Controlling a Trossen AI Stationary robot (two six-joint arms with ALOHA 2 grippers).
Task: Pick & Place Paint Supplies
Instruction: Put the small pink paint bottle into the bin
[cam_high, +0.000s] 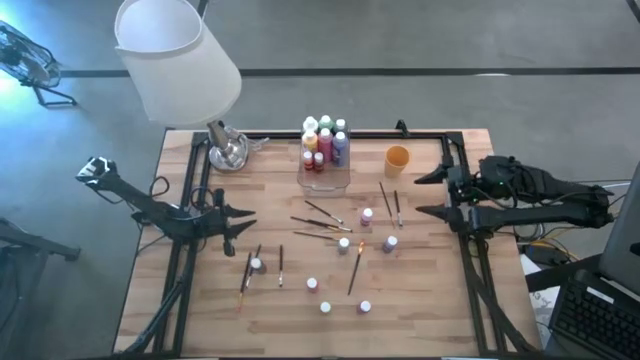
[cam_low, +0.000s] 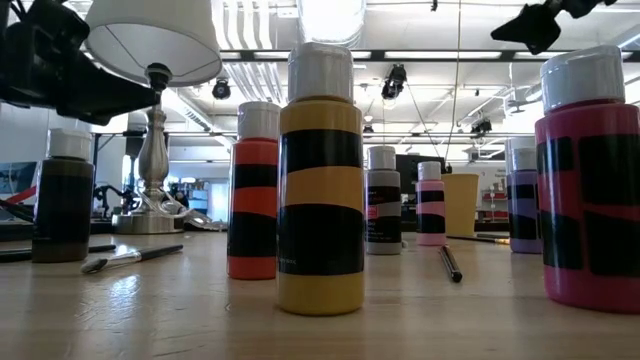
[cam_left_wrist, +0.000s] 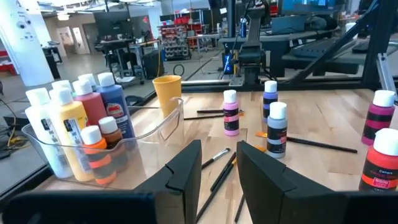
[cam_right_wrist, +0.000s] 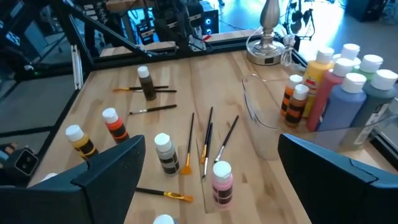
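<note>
Several small white-capped paint bottles, such as a pink one (cam_high: 367, 215) and a yellow one (cam_low: 320, 190), stand loose on the wooden table. Among them lie thin dark paintbrushes (cam_high: 320, 222). More bottles (cam_high: 325, 140) stand inside a clear plastic box (cam_high: 325, 180) at the far middle. My left gripper (cam_high: 243, 218) hovers at the table's left side, pointing level toward the middle. Its fingers (cam_left_wrist: 186, 174) stand narrowly open with nothing between them. My right gripper (cam_high: 425, 195) hangs over the right side, wide open and empty, its fingers (cam_right_wrist: 115, 165) framing the loose bottles and brushes.
An orange cup (cam_high: 397, 158) stands to the right of the box. A lamp with a white shade (cam_high: 180, 60) and a silver base (cam_high: 228, 150) stands at the far left corner. A black frame (cam_high: 455, 150) borders the table.
</note>
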